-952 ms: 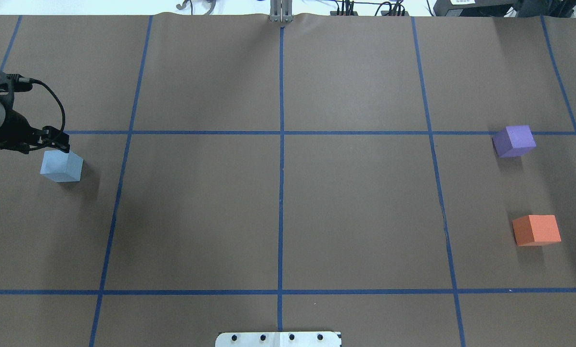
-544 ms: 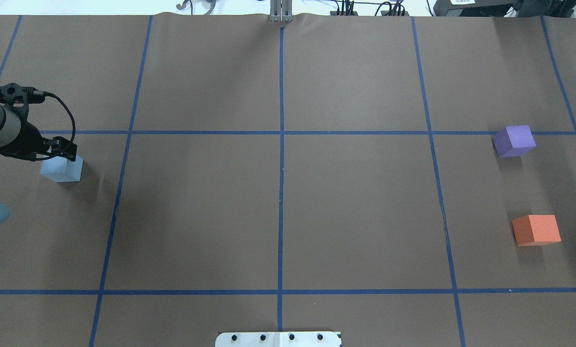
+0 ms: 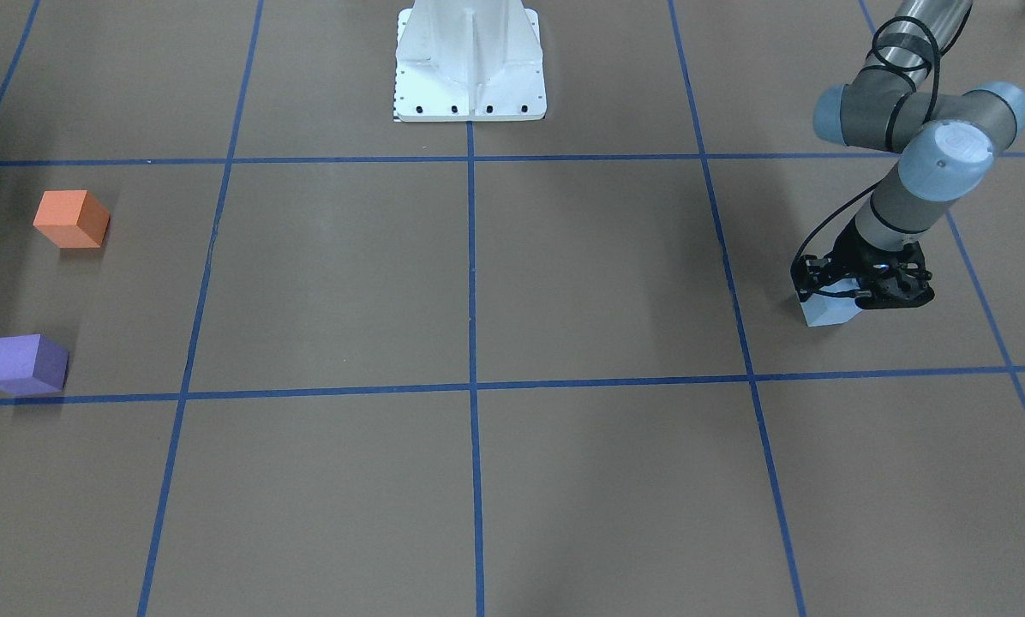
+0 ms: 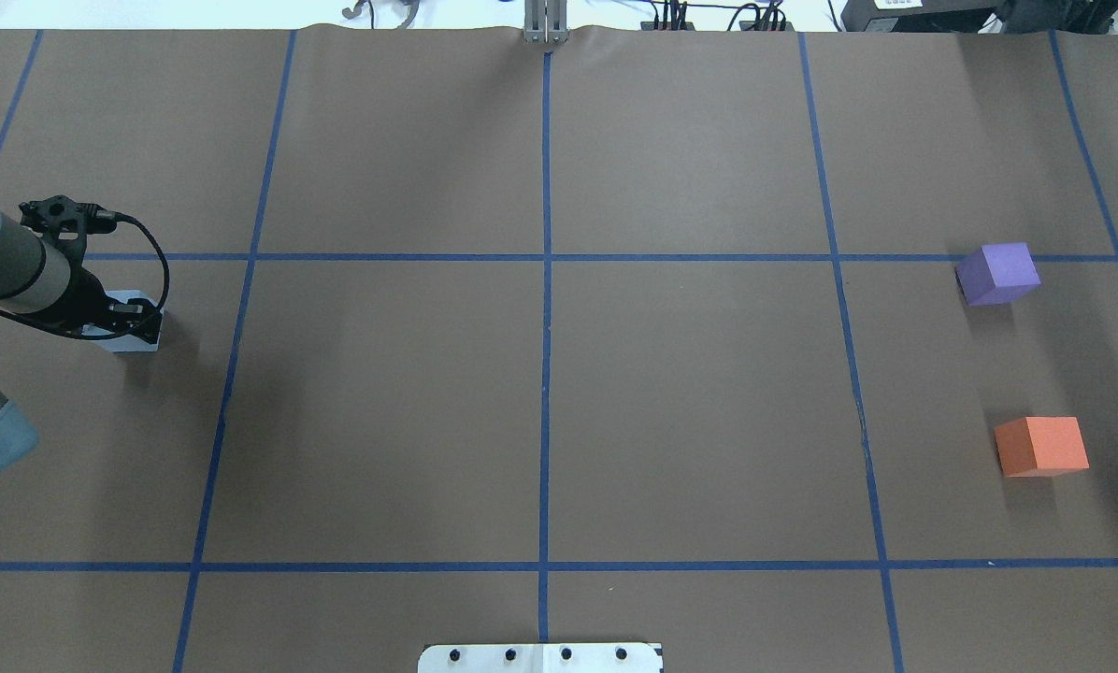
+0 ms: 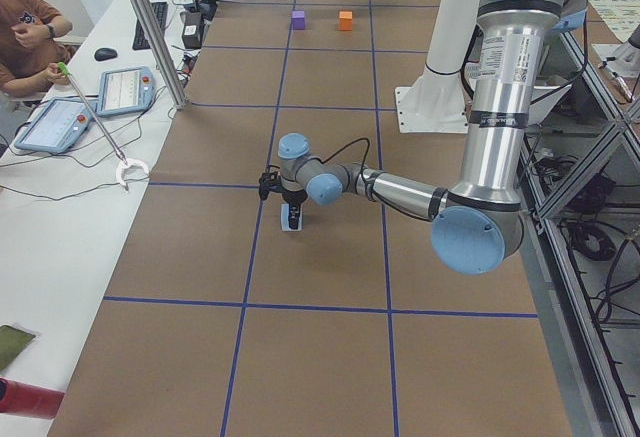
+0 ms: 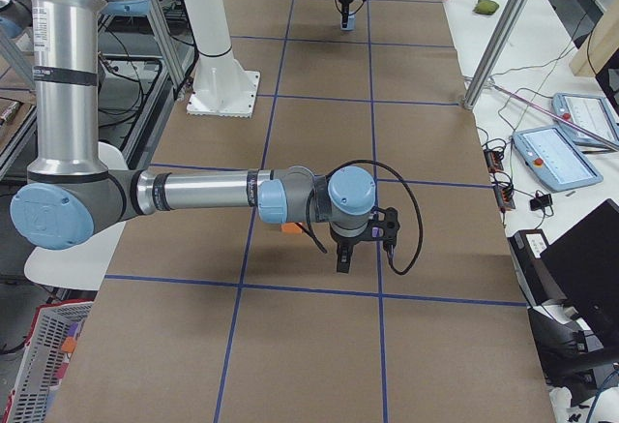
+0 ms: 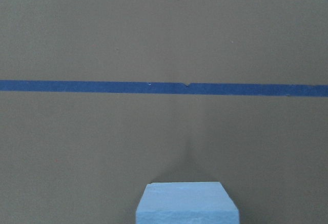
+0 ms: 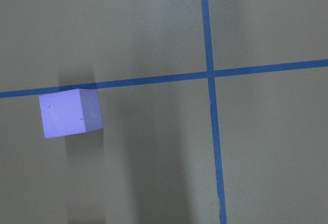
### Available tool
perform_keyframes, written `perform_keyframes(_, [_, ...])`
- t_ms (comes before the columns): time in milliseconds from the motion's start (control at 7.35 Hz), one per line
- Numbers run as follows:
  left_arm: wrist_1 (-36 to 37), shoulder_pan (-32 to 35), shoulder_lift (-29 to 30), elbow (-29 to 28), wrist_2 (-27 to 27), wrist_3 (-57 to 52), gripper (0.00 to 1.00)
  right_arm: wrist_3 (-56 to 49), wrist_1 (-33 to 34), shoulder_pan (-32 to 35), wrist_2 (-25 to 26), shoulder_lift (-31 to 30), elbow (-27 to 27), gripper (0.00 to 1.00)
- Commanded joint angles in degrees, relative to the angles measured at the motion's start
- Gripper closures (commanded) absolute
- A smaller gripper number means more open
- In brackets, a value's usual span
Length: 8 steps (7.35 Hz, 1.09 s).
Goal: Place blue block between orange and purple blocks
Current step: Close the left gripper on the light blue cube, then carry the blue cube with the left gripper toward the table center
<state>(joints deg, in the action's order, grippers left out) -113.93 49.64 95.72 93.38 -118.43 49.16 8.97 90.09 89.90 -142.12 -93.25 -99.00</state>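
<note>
The light blue block (image 3: 824, 313) sits on the table on my left side, also seen in the overhead view (image 4: 138, 343) and at the bottom of the left wrist view (image 7: 187, 206). My left gripper (image 3: 862, 294) is low over it, open, with its fingers straddling the block's top (image 4: 132, 321). The purple block (image 4: 998, 273) and the orange block (image 4: 1041, 446) stand apart at the far right, the purple one also in the right wrist view (image 8: 69, 114). My right gripper (image 6: 345, 258) shows only in the exterior right view, near the orange block; I cannot tell its state.
Brown paper with a blue tape grid (image 4: 546, 257) covers the table. The white robot base (image 3: 470, 64) stands at the middle of the robot's edge. Operator desks with tablets (image 5: 60, 122) lie beyond the table's far side.
My left gripper has moved right and down, from beside the blue block's far-left corner to over the block, now covering most of it. The blocks have not moved.
</note>
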Motion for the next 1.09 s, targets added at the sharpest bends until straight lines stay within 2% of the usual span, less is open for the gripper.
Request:
perform_keyframes(0, [4.6,1.3,0.5,4.3,-2.2,0.0,1.00,0.3,0.0,0.0,-1.3,0.3,-0.7,0.00])
perform_keyframes(272, [21.2,1.8,9.0,13.4,-2.2,0.8,1.00,3.5,-0.9,0.0,-0.5,0.0,-1.2,0.01])
perform_keyframes(408, [26.0,1.2,14.8,14.0,-2.2,5.4,1.00,3.5,-2.3,0.0,0.3,-0.8,-1.1,0.00])
perform_keyframes(544, [26.5,-1.3,19.9,13.7,-2.2,9.3,1.00,3.5,-3.8,0.0,0.3,-1.1,-1.0,0.00])
perform_keyframes(680, [26.5,-6.5,25.3,11.1,-1.5,13.5,1.00,3.6,-4.9,0.0,0.2,-1.1,-1.1,0.00])
perform_keyframes(816, [26.5,-9.0,34.4,4.1,-0.8,16.7,1.00,4.8,-5.1,0.0,0.1,-0.5,-1.2,0.00])
perform_keyframes(952, [26.5,-12.9,40.5,-1.7,3.3,17.1,1.00,5.1,-5.1,0.0,0.1,-0.2,-1.3,0.00])
